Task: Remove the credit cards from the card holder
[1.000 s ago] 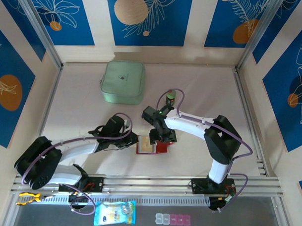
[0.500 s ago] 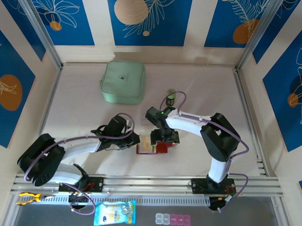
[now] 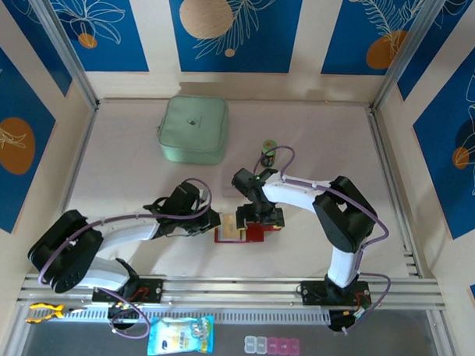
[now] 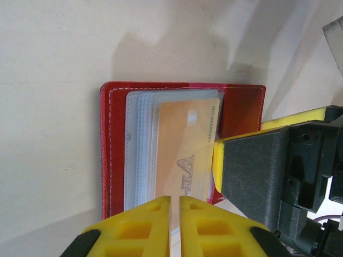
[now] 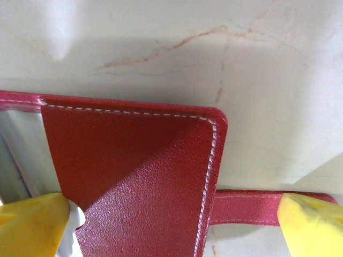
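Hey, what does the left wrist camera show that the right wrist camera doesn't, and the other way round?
Left wrist view: an orange credit card sitting in the clear pockets, and the left gripper closed at the edge of the card holder. Right wrist view: the holder's stitched red corner, its strap tab, and the right gripper with fingers wide apart. Both: the red card holder lying open on the pale table.
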